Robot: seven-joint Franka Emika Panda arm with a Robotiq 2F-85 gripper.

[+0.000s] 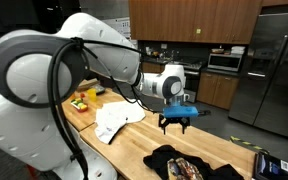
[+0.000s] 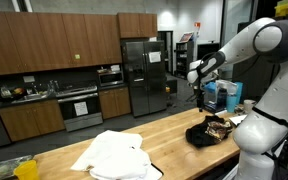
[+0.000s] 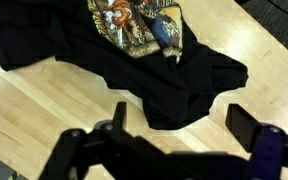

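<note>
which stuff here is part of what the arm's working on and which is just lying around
In the job:
- gripper, open, above the shirt
- black printed shirt, crumpled on the wooden table

Lying about:
- white cloth
- yellow item
- fridge

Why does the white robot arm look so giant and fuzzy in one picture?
In an exterior view the arm sits right beside the camera, so it looks huge and soft; in the wrist view the open pincer is close, dark and blurry, the black T-shirt sharper; in an exterior view the kitchen cabinets look dim.
</note>
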